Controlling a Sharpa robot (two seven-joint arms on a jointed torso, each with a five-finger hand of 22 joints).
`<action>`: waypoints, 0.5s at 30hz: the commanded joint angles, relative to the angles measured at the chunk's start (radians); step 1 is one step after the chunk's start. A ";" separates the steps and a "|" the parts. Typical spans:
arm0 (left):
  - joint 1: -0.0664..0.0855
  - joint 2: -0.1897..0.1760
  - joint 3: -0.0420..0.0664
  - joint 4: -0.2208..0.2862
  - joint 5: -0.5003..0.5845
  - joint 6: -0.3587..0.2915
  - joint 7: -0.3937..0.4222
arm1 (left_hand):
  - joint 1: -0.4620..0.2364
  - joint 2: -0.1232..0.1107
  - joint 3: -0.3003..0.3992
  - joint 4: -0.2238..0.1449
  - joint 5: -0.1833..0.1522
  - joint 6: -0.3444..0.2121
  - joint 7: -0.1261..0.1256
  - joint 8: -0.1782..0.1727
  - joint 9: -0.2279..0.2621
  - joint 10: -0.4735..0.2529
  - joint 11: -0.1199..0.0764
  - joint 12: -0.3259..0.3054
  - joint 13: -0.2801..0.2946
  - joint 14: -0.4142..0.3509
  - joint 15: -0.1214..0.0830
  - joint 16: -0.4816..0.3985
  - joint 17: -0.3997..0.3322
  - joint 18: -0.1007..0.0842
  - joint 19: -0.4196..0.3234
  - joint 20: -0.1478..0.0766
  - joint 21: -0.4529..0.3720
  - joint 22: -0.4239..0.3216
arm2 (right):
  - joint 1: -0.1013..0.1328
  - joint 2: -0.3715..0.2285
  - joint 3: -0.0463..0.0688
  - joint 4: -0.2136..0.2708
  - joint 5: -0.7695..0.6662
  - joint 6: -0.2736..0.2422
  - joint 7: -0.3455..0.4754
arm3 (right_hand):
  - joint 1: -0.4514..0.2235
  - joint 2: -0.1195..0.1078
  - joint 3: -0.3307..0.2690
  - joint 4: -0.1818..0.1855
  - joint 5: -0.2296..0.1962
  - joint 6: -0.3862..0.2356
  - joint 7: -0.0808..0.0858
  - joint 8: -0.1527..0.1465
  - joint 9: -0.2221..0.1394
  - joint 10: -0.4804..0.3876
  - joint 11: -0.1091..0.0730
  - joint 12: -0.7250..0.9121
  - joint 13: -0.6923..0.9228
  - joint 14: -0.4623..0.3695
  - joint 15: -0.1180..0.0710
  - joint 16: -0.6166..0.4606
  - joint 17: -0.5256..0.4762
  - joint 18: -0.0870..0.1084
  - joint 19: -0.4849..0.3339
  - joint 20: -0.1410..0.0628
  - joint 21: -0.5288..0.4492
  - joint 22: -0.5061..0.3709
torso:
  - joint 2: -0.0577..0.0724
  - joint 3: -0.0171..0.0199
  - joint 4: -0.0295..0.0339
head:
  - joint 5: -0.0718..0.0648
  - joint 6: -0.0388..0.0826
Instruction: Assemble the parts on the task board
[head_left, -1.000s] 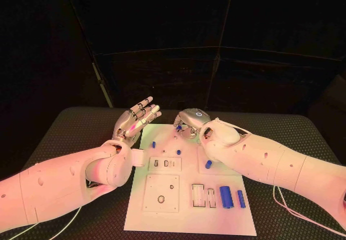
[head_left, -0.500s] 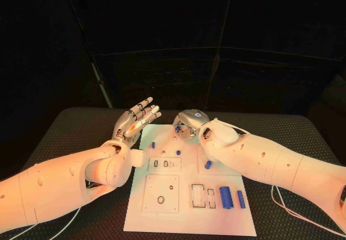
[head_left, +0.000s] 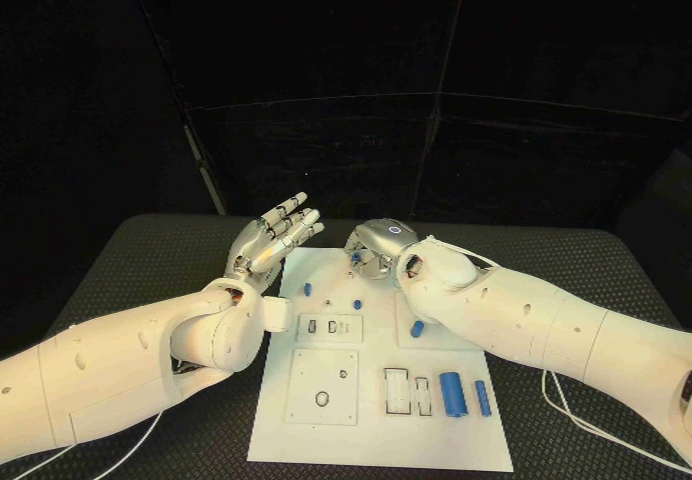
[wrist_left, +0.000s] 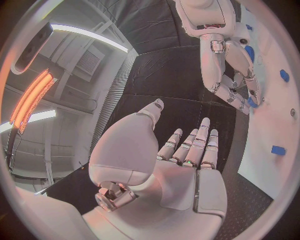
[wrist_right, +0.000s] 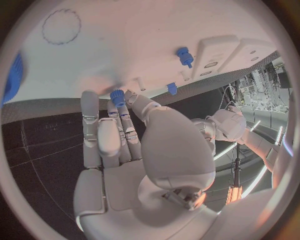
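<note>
Left hand (head_left: 274, 240): I see it open, fingers apart, holding nothing, left of board (head_left: 378, 440).
Right hand (head_left: 378, 247): fingers pinch a blue part (wrist_right: 117, 97) at board's top edge.
Parts: others lie on board, mid-frame.

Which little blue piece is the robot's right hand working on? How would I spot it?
Find the white task board in the middle of the table. At its far end, the right hand bends down, fingertips around a small blue part. The other blue pieces lie nearer, untouched.
</note>
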 joint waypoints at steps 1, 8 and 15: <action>0.003 0.001 0.001 0.000 -0.003 0.014 0.004 | 0.004 0.005 -0.001 -0.008 0.001 -0.004 0.153 0.002 0.000 -0.003 0.001 0.004 0.000 -0.008 0.001 0.004 -0.001 0.011 -0.007 0.001 -0.006 -0.001 | 0.002 -0.001 0.000 0.004 -0.001 -0.010 -0.004 | -0.006 -0.024 -0.029 0.015 -0.023 -0.041 0.006 -0.002 -0.001 -0.071 0.011 -0.005 -0.002 -0.009 0.014 -0.028 -0.052 0.006 -0.032 0.007 -0.033 -0.045 | 0.000 0.0006 -0.0003 | -0.001 0.001; 0.003 0.001 0.001 -0.003 -0.003 0.013 0.003 | 0.003 0.006 -0.001 -0.009 0.001 -0.004 0.153 0.002 0.000 -0.004 0.001 0.004 0.000 -0.009 0.001 0.004 -0.001 0.011 -0.007 0.001 -0.006 -0.001 | 0.001 -0.017 0.000 0.026 0.006 -0.087 -0.017 | 0.023 -0.019 -0.126 0.040 -0.038 -0.107 0.013 0.000 0.001 -0.184 0.023 0.010 0.002 -0.032 0.024 -0.087 -0.156 0.007 -0.043 0.019 -0.063 -0.068 | 0.001 0.0026 -0.0009 | -0.004 0.005; 0.003 0.000 0.001 -0.005 -0.003 0.012 0.002 | 0.004 0.005 0.000 -0.009 0.001 -0.004 0.153 0.002 0.000 -0.004 0.001 0.004 0.000 -0.009 0.002 0.003 -0.001 0.011 -0.008 0.002 -0.006 -0.001 | 0.001 -0.033 0.000 0.046 0.017 -0.104 -0.019 | 0.032 -0.014 -0.146 0.049 -0.028 -0.103 0.013 0.002 0.003 -0.182 0.023 0.021 0.003 -0.031 0.024 -0.089 -0.161 0.007 -0.042 0.020 -0.065 -0.072 | -0.001 0.0033 -0.0024 | -0.005 0.008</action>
